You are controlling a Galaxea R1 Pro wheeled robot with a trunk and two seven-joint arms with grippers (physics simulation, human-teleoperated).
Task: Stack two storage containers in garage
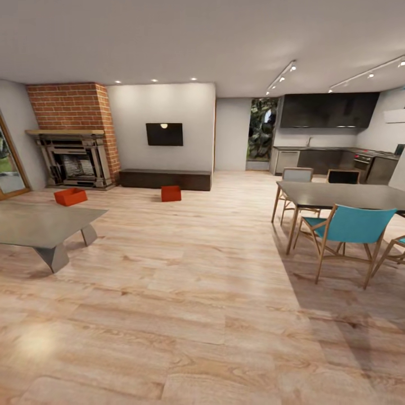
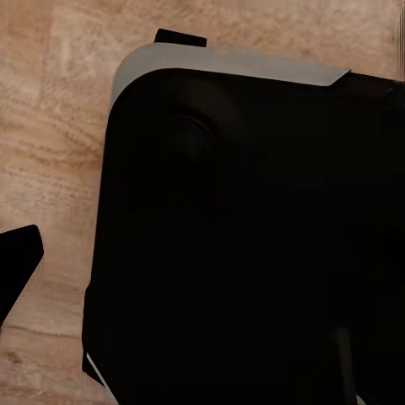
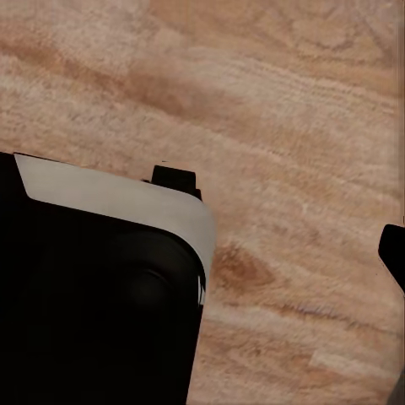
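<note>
Two orange-red storage containers stand on the living room's light wood floor, far ahead in the head view. One container (image 1: pixel 70 196) is in front of the brick fireplace (image 1: pixel 73 160); the other container (image 1: pixel 171 193) is in front of the low dark cabinet (image 1: pixel 165 179) under the TV. Both are well out of reach and apart from each other. One of my left gripper's fingers (image 2: pixel 18 268) shows at the picture's edge over the planks, and one of my right gripper's fingers (image 3: pixel 393 251) likewise. Nothing is held. The garage is out of view.
A low grey coffee table (image 1: pixel 39 225) stands at the left, near the first container. A dining table (image 1: pixel 349 196) with a blue chair (image 1: pixel 351 225) and other chairs stands at the right. My black base (image 2: pixel 253 236) sits under both wrists.
</note>
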